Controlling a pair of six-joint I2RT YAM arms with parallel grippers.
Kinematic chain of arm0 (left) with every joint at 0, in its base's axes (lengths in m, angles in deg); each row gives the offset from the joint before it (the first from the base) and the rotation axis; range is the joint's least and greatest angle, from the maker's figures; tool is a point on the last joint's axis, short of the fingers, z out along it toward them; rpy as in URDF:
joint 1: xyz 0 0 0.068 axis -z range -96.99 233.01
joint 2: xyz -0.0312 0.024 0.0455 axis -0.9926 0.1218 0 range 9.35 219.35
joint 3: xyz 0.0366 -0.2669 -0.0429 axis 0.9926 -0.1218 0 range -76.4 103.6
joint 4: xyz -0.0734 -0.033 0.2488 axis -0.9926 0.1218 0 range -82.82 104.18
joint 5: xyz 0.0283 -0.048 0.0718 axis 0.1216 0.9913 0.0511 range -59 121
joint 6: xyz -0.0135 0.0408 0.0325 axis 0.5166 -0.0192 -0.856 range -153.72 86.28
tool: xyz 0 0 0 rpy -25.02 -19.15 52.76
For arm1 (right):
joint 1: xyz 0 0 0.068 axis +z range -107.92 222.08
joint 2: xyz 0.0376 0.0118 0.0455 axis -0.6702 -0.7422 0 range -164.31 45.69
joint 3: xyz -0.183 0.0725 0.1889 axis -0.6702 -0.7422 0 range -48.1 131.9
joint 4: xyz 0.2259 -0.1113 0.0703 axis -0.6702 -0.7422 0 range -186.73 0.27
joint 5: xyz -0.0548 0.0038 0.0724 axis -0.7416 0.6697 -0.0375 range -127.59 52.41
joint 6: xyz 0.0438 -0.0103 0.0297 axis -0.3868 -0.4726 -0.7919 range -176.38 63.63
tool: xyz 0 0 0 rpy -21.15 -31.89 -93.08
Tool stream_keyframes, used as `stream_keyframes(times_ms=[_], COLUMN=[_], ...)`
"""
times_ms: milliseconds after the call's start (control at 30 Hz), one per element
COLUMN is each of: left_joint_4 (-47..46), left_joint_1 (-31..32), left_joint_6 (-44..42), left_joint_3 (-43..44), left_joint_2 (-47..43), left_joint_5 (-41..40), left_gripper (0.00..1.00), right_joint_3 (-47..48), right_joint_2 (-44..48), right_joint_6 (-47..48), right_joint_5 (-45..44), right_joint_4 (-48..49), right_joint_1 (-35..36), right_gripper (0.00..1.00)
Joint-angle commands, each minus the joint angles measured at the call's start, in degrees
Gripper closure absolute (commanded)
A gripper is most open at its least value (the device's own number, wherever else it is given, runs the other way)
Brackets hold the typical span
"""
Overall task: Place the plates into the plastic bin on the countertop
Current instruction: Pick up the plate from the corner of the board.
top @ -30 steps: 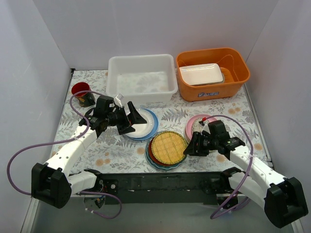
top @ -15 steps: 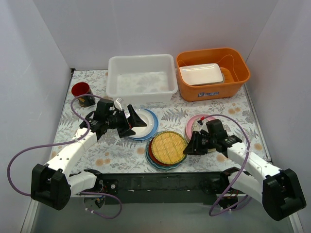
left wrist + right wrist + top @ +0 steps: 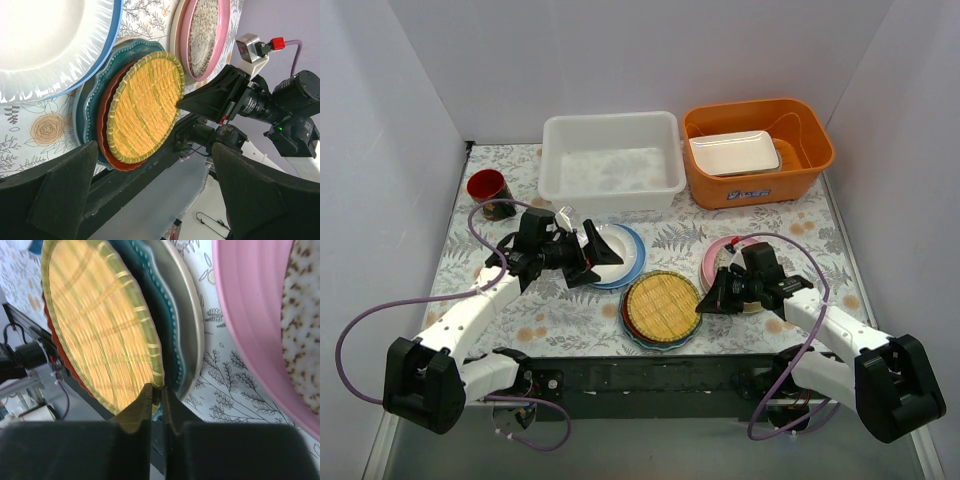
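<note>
The yellow plate (image 3: 664, 304) tops a pile (image 3: 628, 322) on the bench (image 3: 560, 308). It looks light, stiff (maybe slippery), so hold its rim. The right pincer (image 3: 156, 390) pinches that rim; the left pincer (image 3: 592, 252) gapes open.

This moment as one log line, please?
right gripper: shut on yellow plate rim | left gripper: open near white plate | plastic bin: no plates

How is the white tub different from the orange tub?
The white plastic bin is pale and see-through; the orange tub is bright and solid. The white plastic bin looks empty; the orange tub holds a white tray. The orange tub has a front label; the white plastic bin has none. Both are open rectangles on the countertop.
</note>
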Motion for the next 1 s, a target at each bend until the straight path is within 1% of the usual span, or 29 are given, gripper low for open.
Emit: stream_keyframes(times_ms=[0, 33, 200, 333, 633, 800, 967], left_joint_4=[-2.8, -3.0, -3.5, -4.1, -5.7, -5.9, -7.3], left_joint_1=[0.3, 0.3, 0.4, 0.5, 1.3, 2.4, 3.1], left_joint_6=[1.6, 1.8, 2.4, 2.4, 2.8, 3.1, 3.7], left_joint_3=[-2.1, -2.2, -2.9, -2.5, -2.5, -3.3, -4.1], left_joint_2=[-2.5, -2.7, -4.2, -3.4, -2.6, -3.8, -4.6], left_joint_5=[3.0, 3.1, 2.8, 3.3, 3.5, 2.6, 3.0], left_gripper=[0.02, 0.02, 0.02, 0.02, 0.02, 0.02, 0.02], right_joint_3=[1.5, 2.1, 4.4, 6.0, 7.7, 8.8, 8.9], right_joint_2=[-0.1, 0.0, 2.1, 4.0, 5.3, 6.2, 7.8], right_joint_6=[0.2, 0.5, 0.5, 0.0, -1.0, -0.8, -2.0], right_joint_5=[-0.3, -0.4, -1.0, -1.0, -0.5, -1.4, -2.0], right_joint_4=[1.1, 0.6, -2.1, -3.6, -3.3, -5.1, -4.1], right_joint_1=[0.4, 0.3, 0.3, 0.3, 0.3, 0.3, 0.3], right_gripper=[0.96, 0.99, 0.99, 0.99, 0.99, 0.99, 0.99])
